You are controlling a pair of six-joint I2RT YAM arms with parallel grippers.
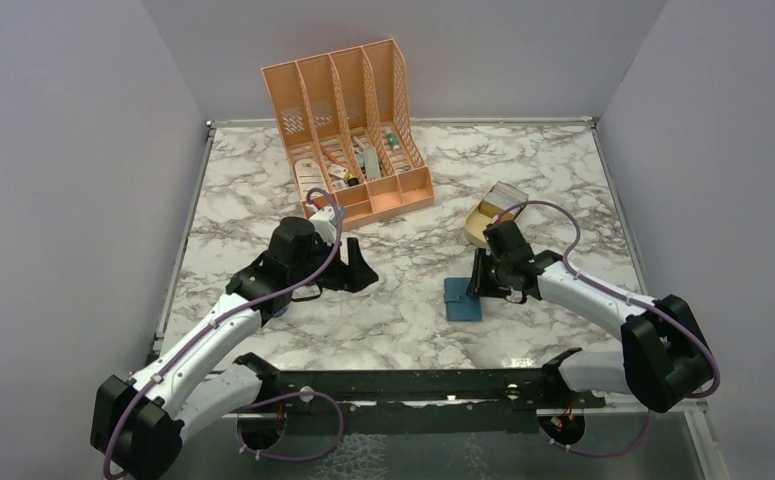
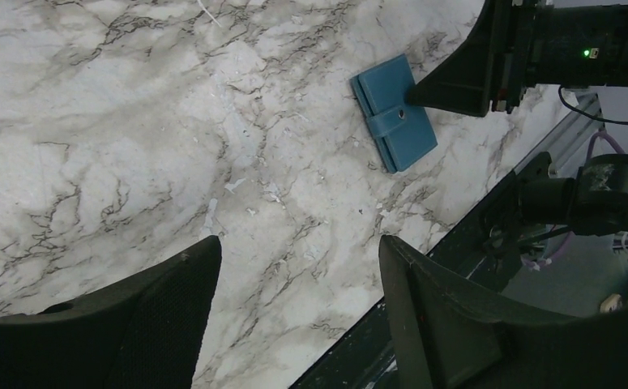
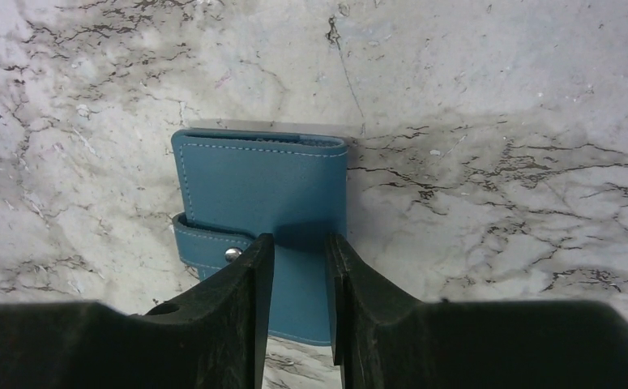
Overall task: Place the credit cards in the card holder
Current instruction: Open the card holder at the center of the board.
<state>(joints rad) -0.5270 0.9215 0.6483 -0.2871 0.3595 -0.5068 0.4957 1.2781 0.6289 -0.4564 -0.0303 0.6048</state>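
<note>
The teal-blue card holder (image 1: 462, 298) lies shut and flat on the marble, its snap tab fastened. It also shows in the left wrist view (image 2: 407, 142) and the right wrist view (image 3: 262, 182). My right gripper (image 1: 480, 283) stands tip-down over its right half, jaws a narrow gap apart with nothing between them (image 3: 298, 239). My left gripper (image 1: 361, 272) is wide open and empty over bare marble (image 2: 298, 243), left of the holder. Something flat and gold-yellow (image 1: 491, 208) lies in the tan tray behind the right wrist. I cannot tell whether it is the credit cards.
A large peach desk organizer (image 1: 348, 130) with small items stands at the back centre. The tan oval tray (image 1: 475, 228) sits just behind the right wrist. The black mounting rail (image 1: 413, 385) runs along the near edge. Grey walls close three sides.
</note>
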